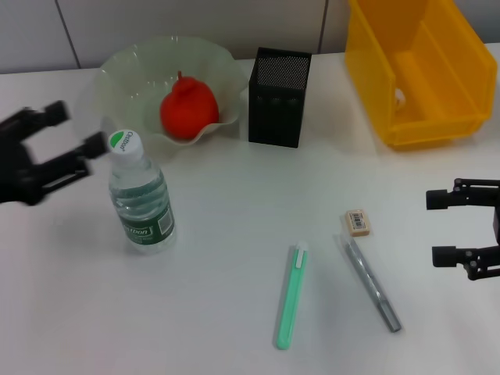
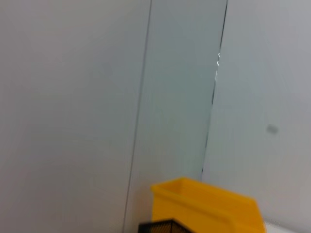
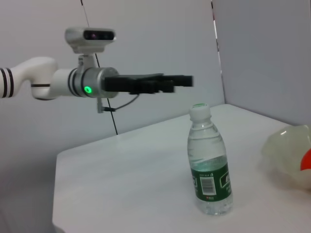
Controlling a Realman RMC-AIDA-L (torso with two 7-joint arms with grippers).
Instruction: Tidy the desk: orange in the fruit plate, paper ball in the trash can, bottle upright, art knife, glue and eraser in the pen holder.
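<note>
Head view shows our left gripper (image 1: 78, 129) at nine o'clock on the table, its fingers spread and holding nothing, the nearer fingertip just beside the white cap of the bottle (image 1: 141, 205); whether it touches the cap we cannot tell. From the right wrist view that arm reaches out level, the left gripper (image 3: 182, 81) hanging a little above and behind the bottle (image 3: 210, 167), which stands upright on the white table (image 1: 234, 297). Our right gripper (image 1: 439, 226) waits at three o'clock, fingers spread wide, with nothing between them. Outward from there, the eraser (image 1: 357, 222) lies near three o'clock of the table's centre, with a grey knife (image 1: 372, 285) just below it and a green pen-shaped stick (image 1: 291, 296) to its left, well apart. At twelve o'clock the pen holder (image 1: 279, 98) stands upright. The orange (image 1: 188, 108) rests inside the fruit plate (image 1: 133, 66) at eleven o'clock, and the trash can (image 1: 418, 70) sits at one o'clock.
</note>
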